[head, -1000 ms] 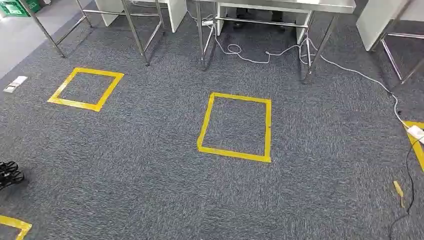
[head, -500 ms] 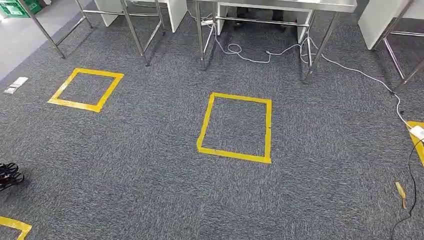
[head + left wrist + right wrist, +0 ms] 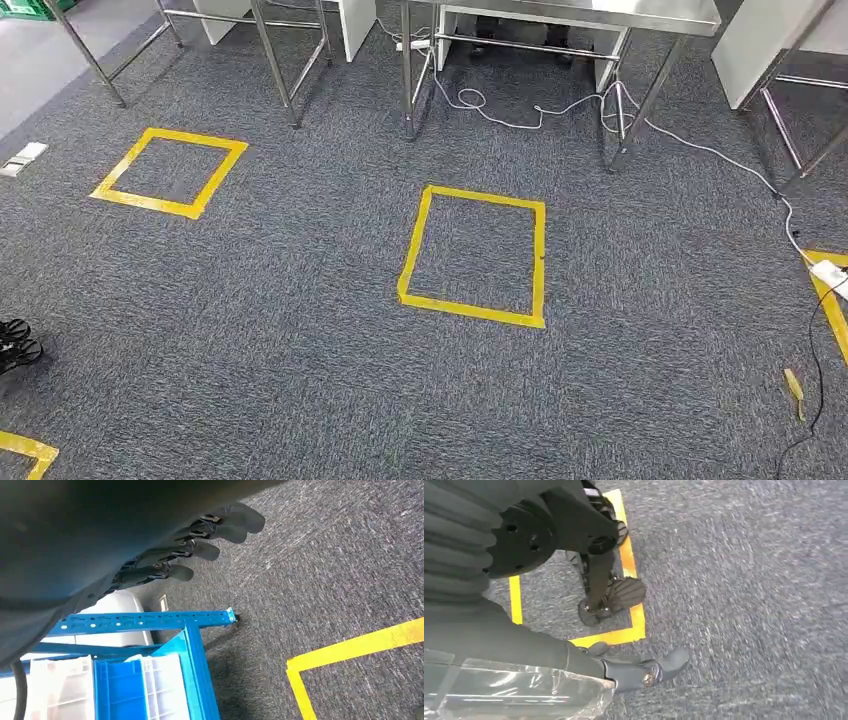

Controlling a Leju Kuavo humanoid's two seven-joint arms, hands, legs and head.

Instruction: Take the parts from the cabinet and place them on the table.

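Note:
In the right wrist view my right hand (image 3: 634, 672) is open and holds nothing; a clear plastic cover is wrapped over the arm near the wrist. My left hand (image 3: 200, 540) hangs with its dark fingers stretched out and apart, holding nothing. A black object stands on the floor at the left edge of the head view. Close behind the left hand stands the blue cabinet rack (image 3: 150, 622) with white and blue bins (image 3: 120, 690). A steel table (image 3: 560, 12) stands ahead at the top of the head view.
Grey carpet with yellow tape squares: one in the middle (image 3: 473, 255), one to the left (image 3: 168, 172), parts of others at the edges. White cables (image 3: 540, 105) trail around the steel table legs (image 3: 635, 115). A power strip (image 3: 830, 272) lies at right.
The whole head picture has shifted a little, so the camera has moved. The black object on the floor sits slightly further out at the left edge.

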